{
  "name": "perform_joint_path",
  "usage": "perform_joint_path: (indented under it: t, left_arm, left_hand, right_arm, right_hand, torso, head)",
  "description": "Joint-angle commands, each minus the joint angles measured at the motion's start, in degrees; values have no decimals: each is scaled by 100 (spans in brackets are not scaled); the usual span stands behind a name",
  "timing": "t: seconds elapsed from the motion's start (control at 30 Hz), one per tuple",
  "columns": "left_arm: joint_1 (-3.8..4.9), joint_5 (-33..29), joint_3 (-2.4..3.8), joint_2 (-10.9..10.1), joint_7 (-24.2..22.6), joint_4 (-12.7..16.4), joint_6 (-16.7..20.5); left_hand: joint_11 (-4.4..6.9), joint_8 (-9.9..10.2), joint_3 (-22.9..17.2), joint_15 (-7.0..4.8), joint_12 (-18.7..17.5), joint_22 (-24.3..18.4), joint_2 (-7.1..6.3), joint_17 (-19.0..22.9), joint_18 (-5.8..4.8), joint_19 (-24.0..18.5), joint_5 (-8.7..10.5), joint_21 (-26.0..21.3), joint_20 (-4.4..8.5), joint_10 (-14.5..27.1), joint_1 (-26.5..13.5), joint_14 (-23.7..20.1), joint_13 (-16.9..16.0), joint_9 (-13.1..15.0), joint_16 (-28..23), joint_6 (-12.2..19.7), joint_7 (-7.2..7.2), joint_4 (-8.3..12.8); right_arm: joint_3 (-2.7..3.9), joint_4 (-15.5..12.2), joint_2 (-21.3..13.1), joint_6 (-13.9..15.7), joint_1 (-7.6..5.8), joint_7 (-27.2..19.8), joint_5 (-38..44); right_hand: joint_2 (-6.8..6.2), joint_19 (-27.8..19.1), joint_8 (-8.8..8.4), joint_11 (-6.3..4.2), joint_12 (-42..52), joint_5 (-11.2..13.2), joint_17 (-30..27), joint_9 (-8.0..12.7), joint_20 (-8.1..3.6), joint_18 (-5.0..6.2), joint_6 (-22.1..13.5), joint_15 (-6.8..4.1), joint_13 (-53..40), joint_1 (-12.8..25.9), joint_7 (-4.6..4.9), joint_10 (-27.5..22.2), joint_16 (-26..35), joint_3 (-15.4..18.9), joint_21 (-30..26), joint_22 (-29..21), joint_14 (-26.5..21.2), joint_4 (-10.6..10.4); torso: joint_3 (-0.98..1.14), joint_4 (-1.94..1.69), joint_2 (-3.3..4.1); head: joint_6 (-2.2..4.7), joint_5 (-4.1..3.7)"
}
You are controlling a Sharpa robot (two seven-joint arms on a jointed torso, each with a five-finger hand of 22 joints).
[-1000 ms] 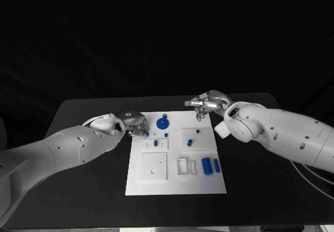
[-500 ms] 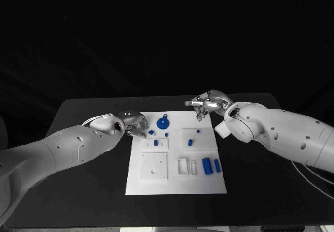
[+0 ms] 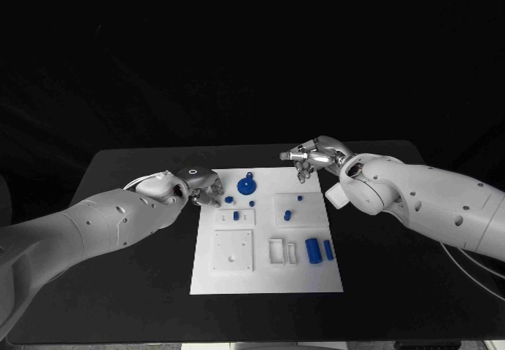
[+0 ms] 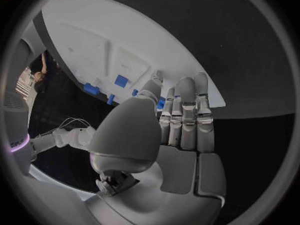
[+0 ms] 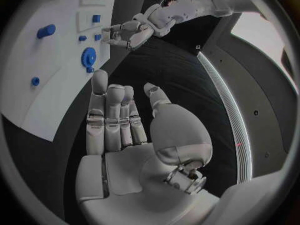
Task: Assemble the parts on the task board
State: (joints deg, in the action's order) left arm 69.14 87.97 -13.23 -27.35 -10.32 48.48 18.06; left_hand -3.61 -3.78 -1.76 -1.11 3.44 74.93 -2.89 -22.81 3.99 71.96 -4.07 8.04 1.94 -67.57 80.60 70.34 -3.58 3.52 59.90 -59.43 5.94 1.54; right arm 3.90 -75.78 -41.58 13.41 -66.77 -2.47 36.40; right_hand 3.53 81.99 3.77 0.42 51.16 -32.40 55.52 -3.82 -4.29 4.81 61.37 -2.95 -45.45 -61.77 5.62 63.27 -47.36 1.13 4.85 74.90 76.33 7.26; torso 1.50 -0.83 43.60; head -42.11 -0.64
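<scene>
At the task board (image 3: 266, 281)'s far-left corner, the left hand (image 3: 203, 187) hovered empty, fingers straight, just beside a small blue part (image 3: 228, 198); the right hand (image 3: 311, 157) was likewise empty, fingers together.

No legible text or markings

The left white arm reaches in from the table's left side, its silver left robot hand (image 3: 203, 187) held empty, fingers (image 4: 187, 116) extended side by side. The right white arm comes from the right side; its silver right robot hand (image 3: 311, 158) sits toward the table's far edge, also empty, fingers (image 5: 109, 117) straight and together.
</scene>
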Motion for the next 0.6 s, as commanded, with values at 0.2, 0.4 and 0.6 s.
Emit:
perform_joint_path:
  t: [0.2,0.4,0.6]
  left_arm:
    - [-57,-368,-31,28,-40,62,414]
    - [-57,-446,-31,78,-87,70,474]
    - [-58,-419,-31,125,-99,70,316]
  left_hand:
    - [-33,31,53,-30,24,94,-278,35,1,79,31,-55,29,213,-51,19,-1,-6,3,518,-19,-132]
    - [17,36,8,-76,27,102,-396,52,-66,66,42,-105,77,385,10,-5,-2,-10,-34,666,-100,-146]
    - [81,20,3,-110,24,117,-291,32,-108,47,-16,-110,111,317,68,-34,2,7,2,193,-163,-65]
  right_arm:
    - [2,-16,1,-59,5,-36,40]
    - [2,-23,0,-55,5,-35,40]
    - [2,-27,0,-52,5,-33,40]
  right_hand:
    - [-21,40,-19,-36,13,-31,4,5,1,1,36,-32,-5,36,-7,22,-2,-26,-8,8,7,0]
    - [-21,40,-19,-36,13,-31,4,5,1,1,36,-32,-5,36,-7,22,-2,-26,-8,8,7,0]
    - [-21,40,-19,-36,13,-31,4,5,1,1,36,-32,-5,36,-7,22,-2,-26,-8,8,7,0]
  torso:
    - [7,9,3]
    - [9,8,2]
    - [7,6,2]
  head:
    - [16,2]
    - [22,-7]
    - [20,-20]
